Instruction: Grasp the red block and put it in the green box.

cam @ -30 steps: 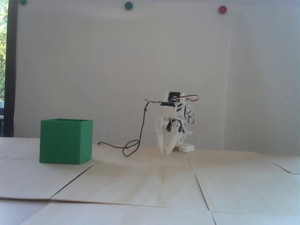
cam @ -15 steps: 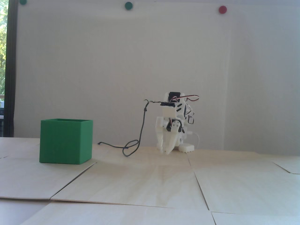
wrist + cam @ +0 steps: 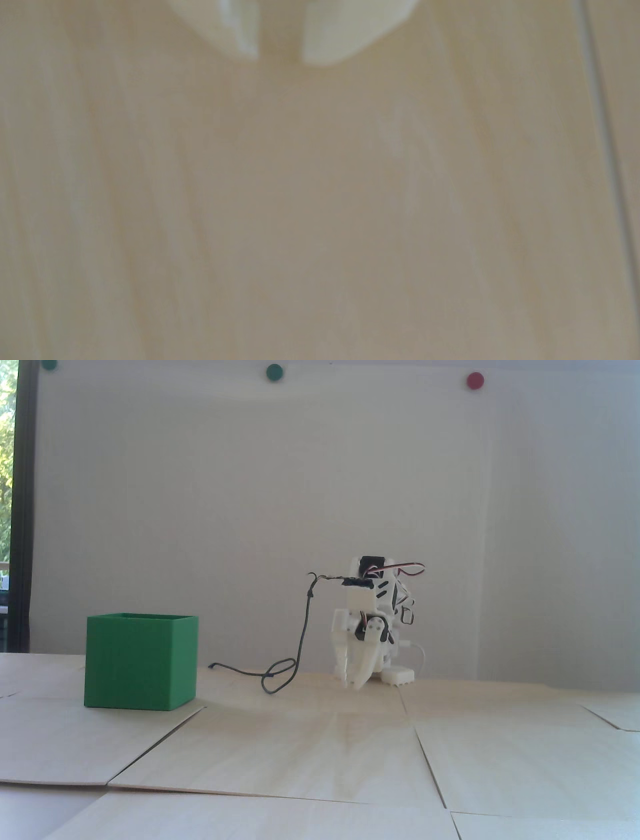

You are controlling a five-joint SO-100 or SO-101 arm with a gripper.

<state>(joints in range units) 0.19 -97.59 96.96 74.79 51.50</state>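
Note:
The green box (image 3: 140, 661) stands on the wooden table at the left of the fixed view, its top open. The red block shows in neither view. My white arm is folded low at the back of the table, right of the box, with the gripper (image 3: 355, 686) pointing down just above the wood. In the wrist view the gripper (image 3: 280, 59) shows at the top edge as two pale fingertips (image 3: 332, 38) with only a narrow slit between them. Nothing is held there; bare wood lies below.
A dark cable (image 3: 280, 676) loops on the table between the box and the arm. A small white part (image 3: 398, 676) lies by the arm's base. The table is made of light wooden panels (image 3: 320, 750) with seams. Round coloured dots (image 3: 474, 380) sit high on the wall.
The gripper's tips have stayed where they were. The box and cable have not moved.

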